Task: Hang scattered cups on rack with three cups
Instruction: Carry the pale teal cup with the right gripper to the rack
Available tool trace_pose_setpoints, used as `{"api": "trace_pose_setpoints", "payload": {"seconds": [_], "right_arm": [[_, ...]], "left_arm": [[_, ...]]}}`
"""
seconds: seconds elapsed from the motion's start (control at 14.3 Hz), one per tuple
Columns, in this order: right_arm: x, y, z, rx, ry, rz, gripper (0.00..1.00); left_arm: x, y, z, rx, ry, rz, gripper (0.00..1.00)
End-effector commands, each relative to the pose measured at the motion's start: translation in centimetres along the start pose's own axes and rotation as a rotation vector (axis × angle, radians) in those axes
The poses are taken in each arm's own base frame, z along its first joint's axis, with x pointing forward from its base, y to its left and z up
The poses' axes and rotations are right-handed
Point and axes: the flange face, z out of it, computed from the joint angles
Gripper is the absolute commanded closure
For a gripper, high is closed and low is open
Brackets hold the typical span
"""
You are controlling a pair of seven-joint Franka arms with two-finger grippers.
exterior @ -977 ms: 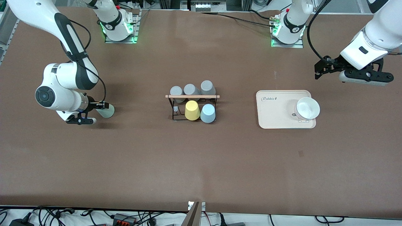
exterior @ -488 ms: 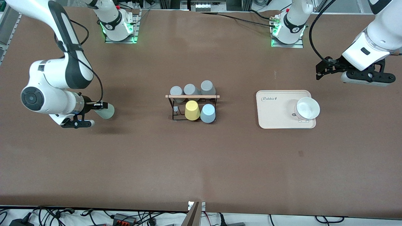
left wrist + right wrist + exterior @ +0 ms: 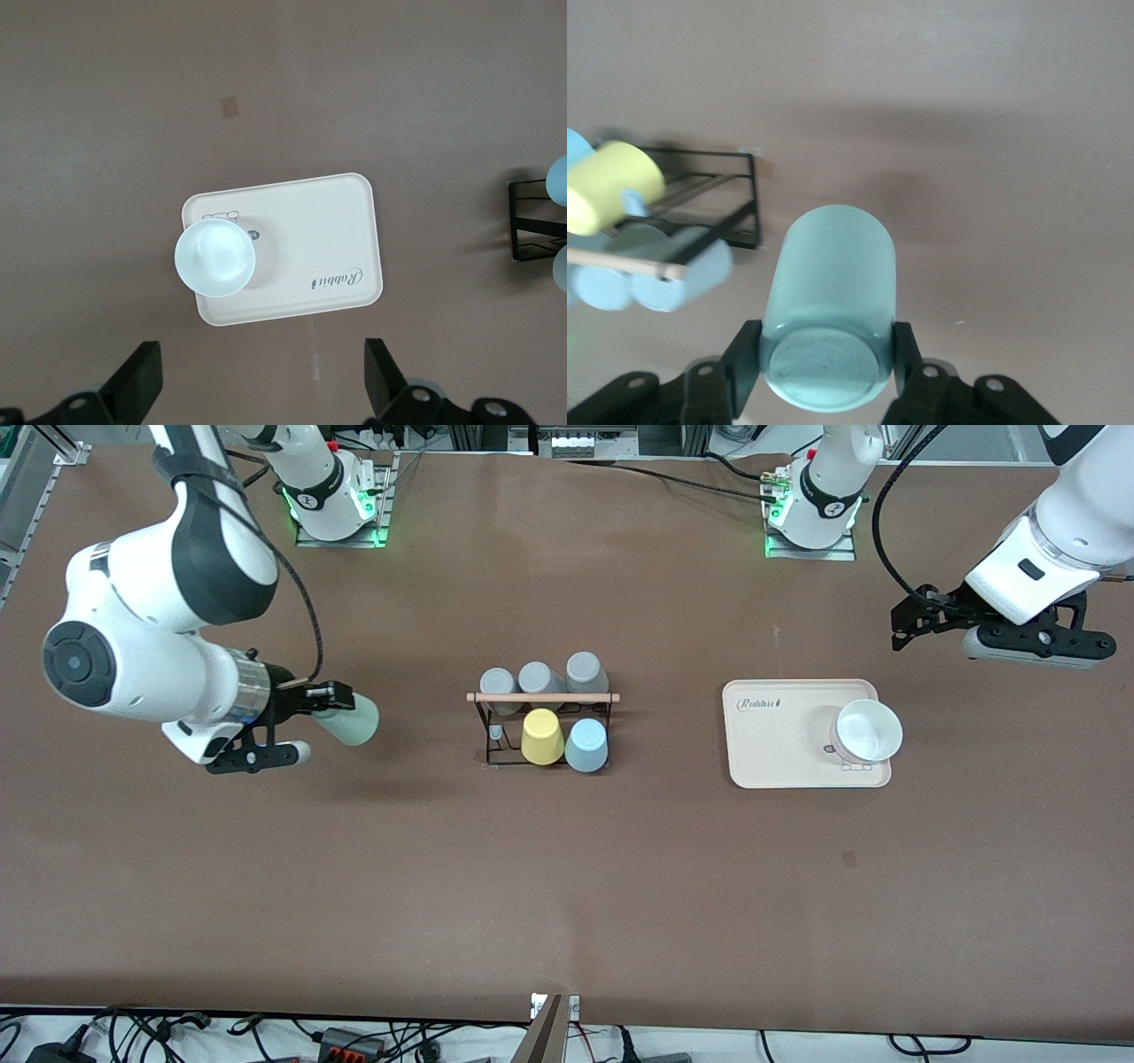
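My right gripper (image 3: 321, 722) is shut on the base of the pale mint-green cup (image 3: 352, 722) and holds it sideways above the table, between the right arm's end and the rack (image 3: 542, 697). In the right wrist view the cup (image 3: 831, 283) sits between the fingers (image 3: 744, 363), with the rack (image 3: 735, 190) to the left. The rack is a black wire frame with a wooden rod. It carries a light blue cup (image 3: 586, 745), a yellow cup (image 3: 541, 737) and three grey cups (image 3: 537, 679). My left gripper (image 3: 908, 615) is open and empty in the air beside the tray, toward the left arm's end.
A beige tray (image 3: 771, 735) lies toward the left arm's end, with a pale whitish cup (image 3: 868, 731) standing open side up on it. Both show in the left wrist view, the tray (image 3: 328, 239) and the cup (image 3: 215, 258). One rack peg (image 3: 496, 732) stands bare beside the yellow cup.
My right gripper has lifted the mint-green cup off the table and carried it toward the rack. The left arm has barely moved.
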Motion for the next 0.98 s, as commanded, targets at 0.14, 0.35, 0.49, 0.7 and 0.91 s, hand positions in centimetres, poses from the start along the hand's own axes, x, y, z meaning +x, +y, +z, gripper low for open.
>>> {"api": "trace_pose_setpoints", "payload": {"seconds": [0.14, 0.35, 0.49, 0.7, 0.91], "right_arm": [[-0.9, -10.1, 0.8, -0.006, 0.016, 0.123, 0.96], [-0.8, -13.8, 1.5, -0.01, 0.03, 0.114, 0.98], [0.0, -14.1, 2.1, -0.006, 0.039, 0.119, 1.0], [0.8, -14.4, 2.7, 0.001, 0.048, 0.162, 1.0], [0.8, -15.6, 2.8, 0.009, 0.065, 0.146, 1.0]], "left_arm": [[0.3, -0.1, -0.7, -0.002, 0.003, 0.0, 0.0], [0.3, -0.3, -0.7, -0.003, 0.003, -0.003, 0.0], [0.3, -0.3, -0.6, -0.003, 0.001, -0.003, 0.0], [0.4, -0.5, -0.5, -0.003, 0.001, -0.004, 0.0], [0.7, -1.2, -0.4, -0.004, 0.003, -0.018, 0.0]]}}
